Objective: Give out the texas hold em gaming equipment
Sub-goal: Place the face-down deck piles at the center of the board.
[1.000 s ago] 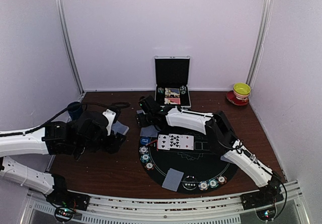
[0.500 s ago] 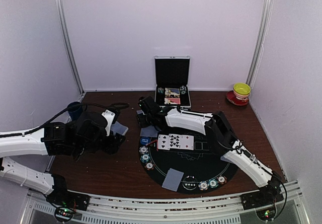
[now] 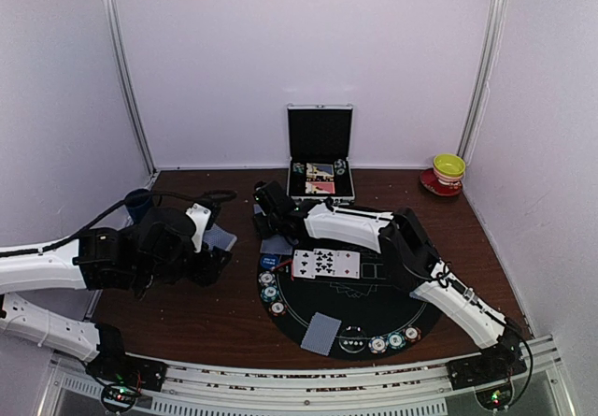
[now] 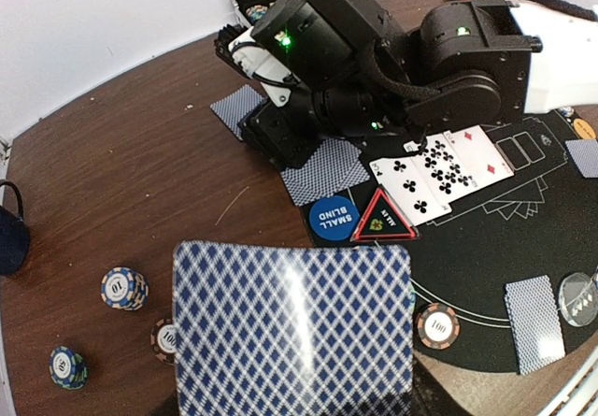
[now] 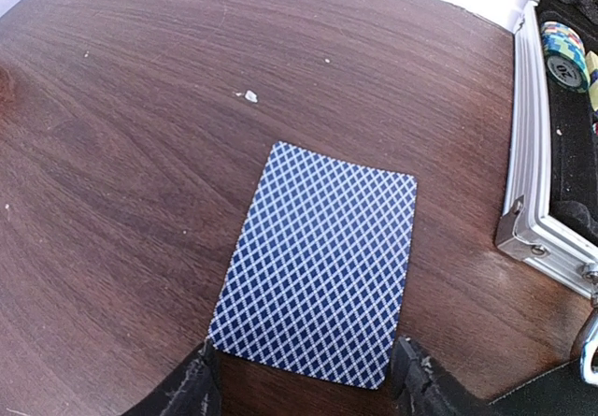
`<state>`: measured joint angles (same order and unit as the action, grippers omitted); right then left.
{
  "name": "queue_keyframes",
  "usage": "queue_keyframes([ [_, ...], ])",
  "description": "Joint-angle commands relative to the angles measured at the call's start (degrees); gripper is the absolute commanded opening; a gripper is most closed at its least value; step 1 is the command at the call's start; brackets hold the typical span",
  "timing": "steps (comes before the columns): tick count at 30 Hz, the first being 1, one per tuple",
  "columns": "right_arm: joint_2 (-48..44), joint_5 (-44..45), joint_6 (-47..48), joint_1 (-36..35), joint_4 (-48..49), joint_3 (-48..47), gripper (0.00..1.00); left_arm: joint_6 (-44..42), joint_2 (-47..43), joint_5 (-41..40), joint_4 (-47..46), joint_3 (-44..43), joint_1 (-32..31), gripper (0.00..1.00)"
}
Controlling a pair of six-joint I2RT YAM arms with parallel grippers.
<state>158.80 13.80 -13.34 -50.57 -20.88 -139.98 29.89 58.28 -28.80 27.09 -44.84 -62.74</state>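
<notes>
In the left wrist view a stack of blue-diamond-backed playing cards (image 4: 291,327) fills the bottom and hides the fingers of my left gripper (image 3: 213,246), which is shut on it. My right gripper (image 5: 304,371) hovers low over one face-down card (image 5: 318,262) lying on the wood. Its fingertips (image 5: 194,390) stand apart, one at each near corner of that card. Face-up cards (image 3: 325,264) lie in a row on the black round mat (image 3: 374,308). Poker chips (image 3: 269,285) sit at the mat's left edge, and more chips (image 3: 388,343) at its front.
The silver case (image 3: 320,154) stands open at the back, its corner (image 5: 547,238) close to the right of my right gripper. A dark blue mug (image 3: 138,203) is at the left. A yellow cup on a red saucer (image 3: 448,173) is at the back right. Loose chips (image 4: 123,288) lie on the wood.
The right gripper's fingers have drawn closer together and the arm has shifted slightly to the left. The left arm and its cards have not moved.
</notes>
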Motion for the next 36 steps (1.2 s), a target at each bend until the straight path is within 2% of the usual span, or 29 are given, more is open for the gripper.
queue_keyframes([
  [1, 0.14, 3.47, 0.73, -0.28, 0.05, 0.33, 0.63, -0.37, -0.67, -0.65, -2.19, 0.28, -0.28, 0.54],
  [10, -0.86, 3.23, 0.82, 0.09, -0.70, -0.07, 0.61, -0.52, -0.15, -0.63, -2.22, -0.07, -0.28, 0.54],
  [14, -1.71, -1.69, -1.45, 0.78, -1.37, -0.55, 0.69, -0.62, 0.03, -0.65, -2.24, -0.25, -0.28, 0.54],
  [20, -0.93, -2.76, -4.67, 1.43, -1.72, -1.26, 0.77, -0.58, 0.60, -0.47, -2.48, -0.59, -0.28, 0.54],
  [27, 0.30, -6.45, -7.93, 3.22, -2.82, -2.50, 0.75, -0.49, 1.42, -0.60, -2.48, -1.31, -0.28, 0.54],
  [36, -0.42, -12.98, -7.25, 4.65, -4.10, -4.16, 0.71, -1.05, 4.59, -0.31, -2.57, -3.17, -0.28, 0.54],
])
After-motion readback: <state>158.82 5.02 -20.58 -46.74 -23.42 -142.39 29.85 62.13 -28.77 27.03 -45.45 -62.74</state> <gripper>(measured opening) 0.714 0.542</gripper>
